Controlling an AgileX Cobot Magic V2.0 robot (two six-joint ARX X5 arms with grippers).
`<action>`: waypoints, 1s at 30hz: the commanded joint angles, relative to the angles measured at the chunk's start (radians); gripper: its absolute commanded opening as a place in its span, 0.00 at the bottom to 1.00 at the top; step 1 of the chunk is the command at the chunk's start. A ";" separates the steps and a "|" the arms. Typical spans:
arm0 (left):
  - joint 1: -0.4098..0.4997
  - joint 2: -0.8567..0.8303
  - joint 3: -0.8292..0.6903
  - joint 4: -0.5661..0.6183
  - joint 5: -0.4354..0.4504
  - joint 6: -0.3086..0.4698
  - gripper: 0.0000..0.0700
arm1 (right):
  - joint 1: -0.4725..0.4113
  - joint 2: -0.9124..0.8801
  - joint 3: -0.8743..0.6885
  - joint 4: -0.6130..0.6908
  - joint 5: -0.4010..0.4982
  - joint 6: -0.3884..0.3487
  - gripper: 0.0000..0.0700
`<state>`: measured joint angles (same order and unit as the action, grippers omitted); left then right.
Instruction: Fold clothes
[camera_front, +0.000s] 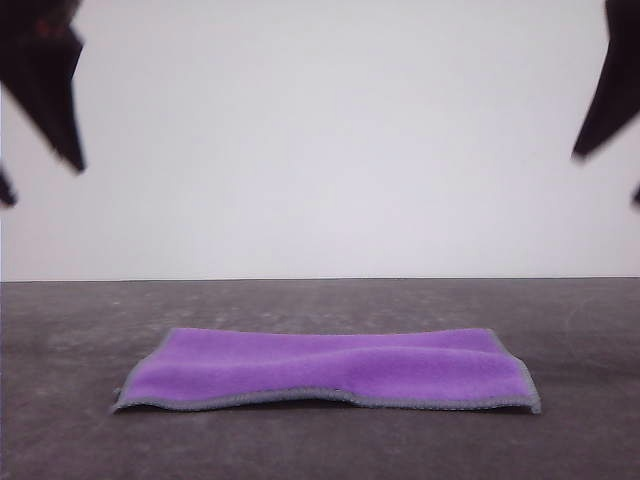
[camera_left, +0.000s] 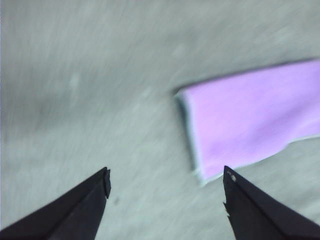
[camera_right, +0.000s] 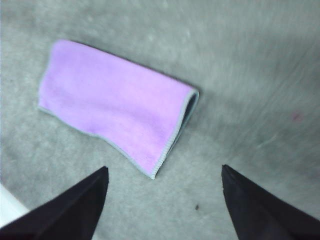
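**Purple cloth folded on grey counter, both claws apart above it**

Counter (camera_front: 80, 440) first, in the front view: we see a dark grey, faintly mottled surface running back to a plain white wall (camera_front: 330, 140). On it, near the front and about midway across, lies the cloth (camera_front: 330, 370), purple face up, folded into a low wide rectangle with a light grey stitched hem along its near edge and ends. Its top ripples gently. The left claw (camera_front: 40, 190) and the right claw (camera_front: 605, 180) hang dark at the upper corners, well above the cloth and touching nothing.

From the left wrist view, blurred, we see the left claw (camera_left: 166, 182) with its two black fingers spread wide and nothing between them, over pale grey counter (camera_left: 75, 75). One end of the cloth (camera_left: 250, 125) lies just beyond the fingertips.

From the right wrist view, we see the right claw (camera_right: 164, 172) likewise spread and empty. The cloth (camera_right: 115, 102) lies flat on the counter (camera_right: 260, 75); at its folded end a dark gap shows between the layers. We can read no writing anywhere.
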<state>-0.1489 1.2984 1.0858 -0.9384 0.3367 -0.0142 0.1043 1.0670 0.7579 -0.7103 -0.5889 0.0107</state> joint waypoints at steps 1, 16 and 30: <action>0.004 0.010 -0.009 0.023 -0.003 -0.002 0.63 | 0.003 0.038 -0.033 0.068 -0.037 0.088 0.66; 0.018 0.009 -0.027 0.069 0.004 -0.002 0.62 | 0.057 0.464 -0.074 0.402 -0.222 0.277 0.66; 0.018 0.009 -0.026 0.071 0.005 -0.002 0.62 | 0.128 0.560 -0.073 0.555 -0.245 0.322 0.03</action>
<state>-0.1310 1.2984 1.0512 -0.8715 0.3386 -0.0158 0.2291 1.6104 0.6800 -0.1669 -0.8341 0.3226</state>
